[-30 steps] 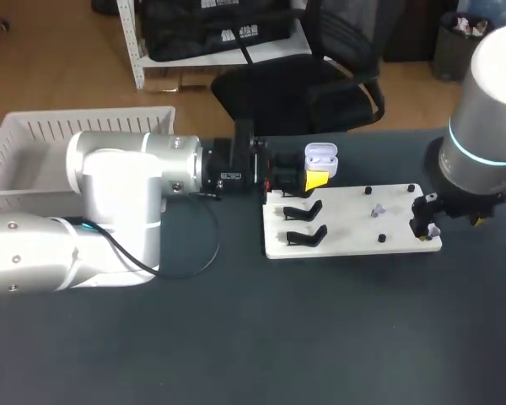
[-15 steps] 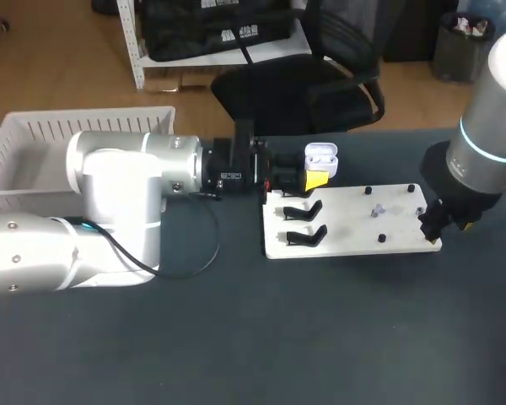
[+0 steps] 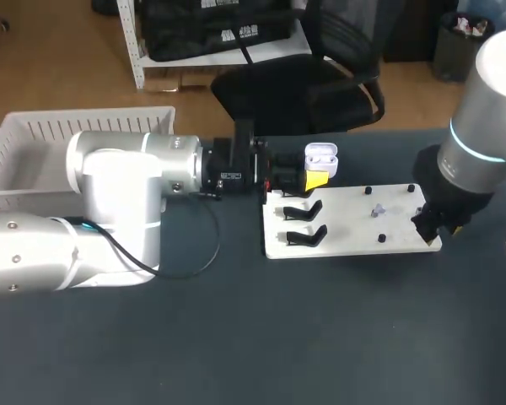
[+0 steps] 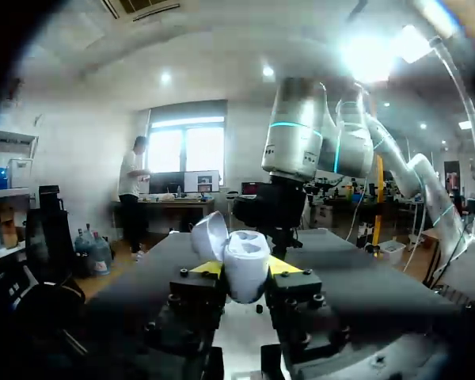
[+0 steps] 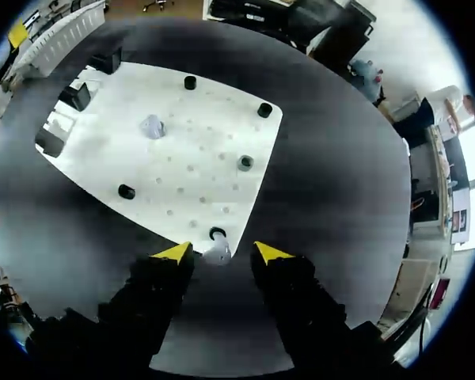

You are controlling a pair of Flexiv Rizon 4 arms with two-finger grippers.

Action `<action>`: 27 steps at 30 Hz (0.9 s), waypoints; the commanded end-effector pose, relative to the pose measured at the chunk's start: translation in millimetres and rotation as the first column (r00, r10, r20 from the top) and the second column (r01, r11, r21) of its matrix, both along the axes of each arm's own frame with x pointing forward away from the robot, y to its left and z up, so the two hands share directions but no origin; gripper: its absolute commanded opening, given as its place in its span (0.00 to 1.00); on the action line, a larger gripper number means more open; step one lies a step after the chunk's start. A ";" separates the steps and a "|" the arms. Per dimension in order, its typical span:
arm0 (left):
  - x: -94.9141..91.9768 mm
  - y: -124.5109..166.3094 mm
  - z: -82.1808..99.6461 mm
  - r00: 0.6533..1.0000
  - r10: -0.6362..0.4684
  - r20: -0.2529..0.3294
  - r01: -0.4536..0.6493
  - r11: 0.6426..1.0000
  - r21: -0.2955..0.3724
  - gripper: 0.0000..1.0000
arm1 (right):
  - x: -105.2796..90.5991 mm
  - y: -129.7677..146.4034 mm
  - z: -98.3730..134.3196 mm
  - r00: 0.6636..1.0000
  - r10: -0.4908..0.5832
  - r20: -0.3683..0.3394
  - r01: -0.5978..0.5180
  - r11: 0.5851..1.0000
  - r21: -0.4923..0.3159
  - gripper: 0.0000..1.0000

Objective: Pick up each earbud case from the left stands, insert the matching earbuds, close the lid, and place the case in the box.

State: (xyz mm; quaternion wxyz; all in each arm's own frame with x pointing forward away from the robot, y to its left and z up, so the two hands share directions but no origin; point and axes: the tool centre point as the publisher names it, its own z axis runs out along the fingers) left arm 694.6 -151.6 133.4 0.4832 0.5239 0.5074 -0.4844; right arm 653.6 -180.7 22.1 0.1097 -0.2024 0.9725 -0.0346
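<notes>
Right wrist view: the right gripper (image 5: 222,252) hangs with fingers spread either side of a small white earbud (image 5: 217,255) at the white board's (image 5: 182,150) corner, while the left gripper (image 4: 245,267), well apart, pinches the open earbud case (image 4: 245,255).

Head view: lower half of white earbud case with open lid (image 3: 320,155) hidden behind yellow tip of left gripper (image 3: 315,179). Fingertips of right gripper (image 5: 222,251) visible below own wrist there. White slatted basket (image 3: 93,125) cut by edge, near side behind left arm (image 3: 118,194).

Right wrist view: small white piece (image 5: 217,253) between yellow tips blurred, shape unclear. Pale translucent object (image 5: 151,125) on white perforated board (image 5: 198,158) too small to identify.
</notes>
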 end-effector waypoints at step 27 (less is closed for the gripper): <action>-1.4 -0.3 -0.7 1.000 0.006 0.003 -0.006 1.000 -0.004 0.00 | 1.3 5.5 1.1 1.000 -0.018 0.000 0.018 1.000 -0.016 0.00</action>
